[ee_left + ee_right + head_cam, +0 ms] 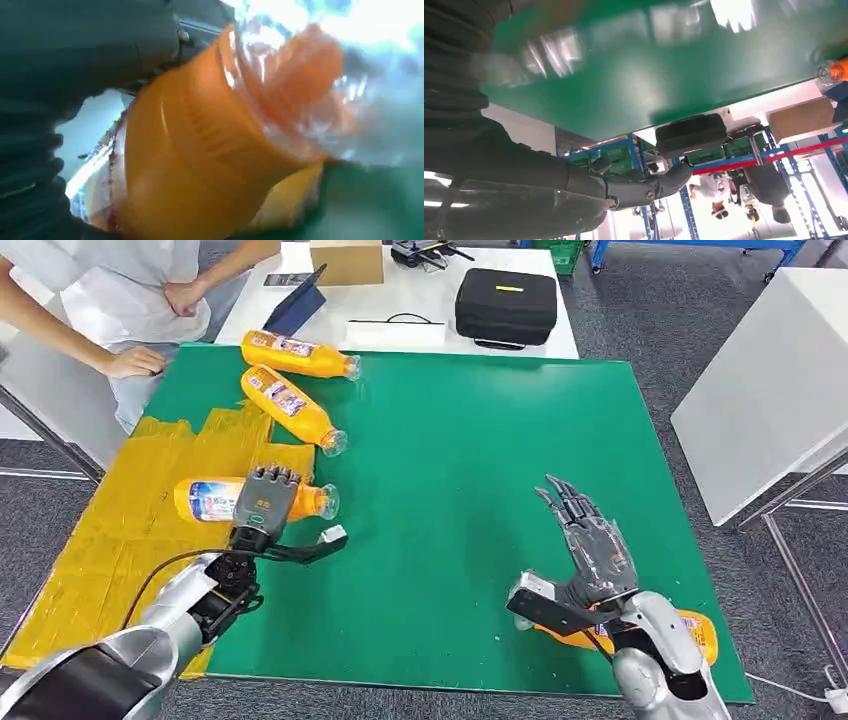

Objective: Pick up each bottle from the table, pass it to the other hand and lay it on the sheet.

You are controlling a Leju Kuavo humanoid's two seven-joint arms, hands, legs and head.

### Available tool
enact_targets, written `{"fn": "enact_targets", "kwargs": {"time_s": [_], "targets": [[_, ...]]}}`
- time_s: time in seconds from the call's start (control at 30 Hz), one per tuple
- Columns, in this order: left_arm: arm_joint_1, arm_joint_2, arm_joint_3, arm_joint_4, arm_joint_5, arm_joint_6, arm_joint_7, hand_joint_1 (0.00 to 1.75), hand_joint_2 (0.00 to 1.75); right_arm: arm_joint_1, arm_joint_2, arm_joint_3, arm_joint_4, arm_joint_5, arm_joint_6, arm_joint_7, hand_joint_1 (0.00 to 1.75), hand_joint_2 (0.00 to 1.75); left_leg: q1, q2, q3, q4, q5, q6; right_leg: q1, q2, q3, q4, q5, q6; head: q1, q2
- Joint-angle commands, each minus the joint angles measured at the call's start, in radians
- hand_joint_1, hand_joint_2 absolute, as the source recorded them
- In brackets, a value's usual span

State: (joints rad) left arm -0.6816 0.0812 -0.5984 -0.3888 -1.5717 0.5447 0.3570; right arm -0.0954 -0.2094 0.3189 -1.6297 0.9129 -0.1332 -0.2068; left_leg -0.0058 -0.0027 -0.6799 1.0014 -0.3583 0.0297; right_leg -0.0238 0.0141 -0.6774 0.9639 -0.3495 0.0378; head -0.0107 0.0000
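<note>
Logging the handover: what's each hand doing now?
Left hand: holding a bottle over the yellow sheet.
Right hand: open, holding nothing.

A flat green table top [480,490] carries everything. A yellow sheet of taped strips [130,530] covers its side under the robot's left hand [262,502]. In that hand's fingers an orange plastic bottle with a blue-and-white label [205,500] is held on its side above the sheet. Beyond the hand, two more orange plastic bottles [292,405] [298,354] lie on their sides near the sheet's far edge. Under the right hand's [590,550] wrist a fourth orange bottle [697,632] lies on the green surface.
</note>
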Motion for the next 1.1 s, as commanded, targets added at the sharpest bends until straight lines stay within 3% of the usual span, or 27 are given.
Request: {"fn": "enact_targets", "kwargs": {"time_s": [0.03,0.2,0.23,0.37,0.57,0.73,0.83,0.87,0.9,0.93,1.1], "targets": [[-0.029,0.032,-0.180,0.127,0.001,-0.026,0.030,1.75,1.75,-0.016,0.005,0.011,0.014,0.003,0.017,-0.002,0.00,1.75,0.000,0.001,0.005,0.000,-0.003,-0.002,0.000,0.000,0.005,0.000,-0.002,-0.002,0.000,0.000],[-0.021,0.052,-0.202,0.148,0.002,-0.061,0.056,1.75,1.75,-0.028,-0.008,0.024,0.020,0.015,0.037,-0.001,0.00,1.75,0.000,0.004,0.007,0.000,-0.004,-0.002,0.001,0.002,0.007,0.000,-0.003,-0.002,0.000,0.000],[-0.013,0.058,-0.186,0.145,0.004,-0.046,0.070,0.00,1.75,-0.020,-0.021,0.030,0.014,0.025,0.047,0.000,0.00,1.75,0.000,0.003,0.004,0.000,-0.002,-0.001,0.000,0.002,0.004,0.000,-0.001,-0.002,0.000,0.000],[0.017,0.059,-0.081,0.139,0.034,-0.006,0.060,0.00,1.75,0.016,-0.090,0.064,-0.042,0.059,0.126,-0.005,0.00,1.75,0.001,0.004,0.012,0.001,-0.007,-0.003,0.001,0.003,0.011,0.001,-0.005,-0.004,0.000,0.000],[0.058,0.044,0.103,0.112,0.108,0.098,0.023,0.00,1.75,0.160,-0.249,0.007,-0.196,0.001,0.208,-0.063,0.00,1.75,0.000,-0.002,0.008,0.000,-0.004,-0.002,0.000,-0.003,0.009,0.000,-0.005,-0.002,0.000,0.000],[0.056,0.041,0.115,0.115,0.099,0.097,0.019,0.00,1.75,0.179,-0.252,-0.008,-0.217,-0.002,0.215,-0.066,0.00,1.75,-0.001,0.001,0.009,0.000,-0.005,-0.002,0.000,0.000,0.010,0.001,-0.006,-0.002,0.000,0.000],[0.061,0.023,0.224,0.099,0.179,0.151,-0.065,0.00,1.75,0.217,-0.261,-0.027,-0.257,0.023,0.230,-0.067,0.00,1.75,-0.001,0.001,0.007,0.000,-0.007,-0.004,-0.001,0.000,0.008,0.000,-0.004,-0.002,0.000,0.000],[0.073,0.014,0.295,0.049,0.233,0.153,-0.135,0.00,1.75,0.253,-0.282,-0.049,-0.302,0.054,0.235,-0.065,0.00,1.75,0.000,0.001,0.014,0.002,-0.011,-0.006,0.000,0.000,0.014,0.002,-0.008,-0.004,0.000,0.000],[0.068,0.012,0.297,0.054,0.231,0.153,-0.137,0.00,1.75,0.262,-0.288,-0.059,-0.312,0.052,0.233,-0.065,0.00,1.75,-0.001,-0.002,0.008,0.000,-0.007,-0.004,-0.001,-0.003,0.008,0.001,-0.006,-0.002,0.000,0.000],[0.053,0.001,0.329,0.050,0.243,0.153,-0.175,0.00,1.75,0.299,-0.321,-0.097,-0.357,0.068,0.244,-0.061,0.00,0.00,-0.001,-0.002,0.011,0.001,-0.008,-0.004,0.000,-0.003,0.011,0.002,-0.009,-0.002,0.000,0.000],[0.027,-0.059,0.465,0.030,0.311,0.153,-0.322,0.00,1.75,0.372,-0.306,-0.308,-0.392,0.068,0.323,-0.032,0.00,0.00,-0.001,-0.005,0.009,0.002,-0.006,-0.002,0.000,-0.006,0.010,0.002,-0.009,0.000,0.000,0.000]]}}
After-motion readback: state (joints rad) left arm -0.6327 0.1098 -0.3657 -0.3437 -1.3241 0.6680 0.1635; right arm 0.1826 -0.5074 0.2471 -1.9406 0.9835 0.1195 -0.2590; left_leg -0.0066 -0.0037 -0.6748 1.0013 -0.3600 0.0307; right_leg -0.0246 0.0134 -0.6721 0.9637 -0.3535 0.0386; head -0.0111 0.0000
